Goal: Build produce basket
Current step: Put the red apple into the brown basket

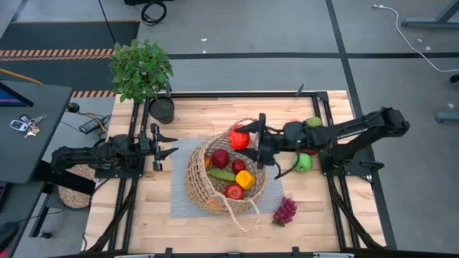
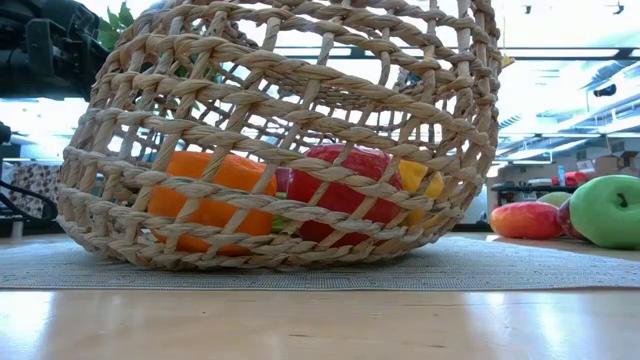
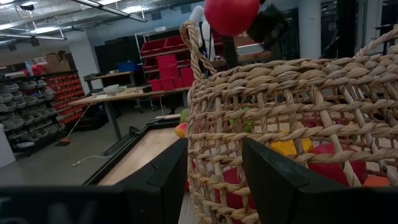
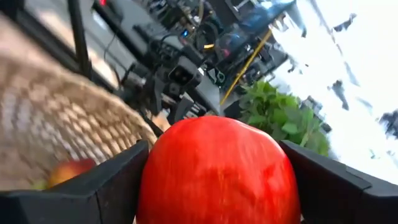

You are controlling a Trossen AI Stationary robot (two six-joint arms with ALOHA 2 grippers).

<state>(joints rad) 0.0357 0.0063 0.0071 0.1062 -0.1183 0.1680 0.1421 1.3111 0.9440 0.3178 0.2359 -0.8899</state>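
The tan wicker basket (image 1: 226, 175) stands on a grey mat (image 1: 179, 201) at the table's middle. It holds several pieces of produce: red apples, a yellow pepper (image 1: 245, 179), a cucumber (image 1: 221, 174), an orange pepper (image 2: 205, 200). My right gripper (image 1: 247, 140) is shut on a red apple (image 1: 239, 138) above the basket's far rim. My left gripper (image 1: 168, 142) is open and empty, left of the basket, its fingers pointing at the basket wall (image 3: 273, 124). Purple grapes (image 1: 285, 211) lie near the mat's right corner. My right gripper pinches the red apple's two sides (image 4: 158, 180) between its two fingers. The fingers come level from the table's right. The apple is lifted clear, above the basket's far rim.
A potted green plant (image 1: 141, 72) in a black pot (image 1: 162, 110) stands at the far left. A green apple (image 1: 304, 162) and other fruit (image 1: 313, 122) lie on the table right of the basket, under my right arm.
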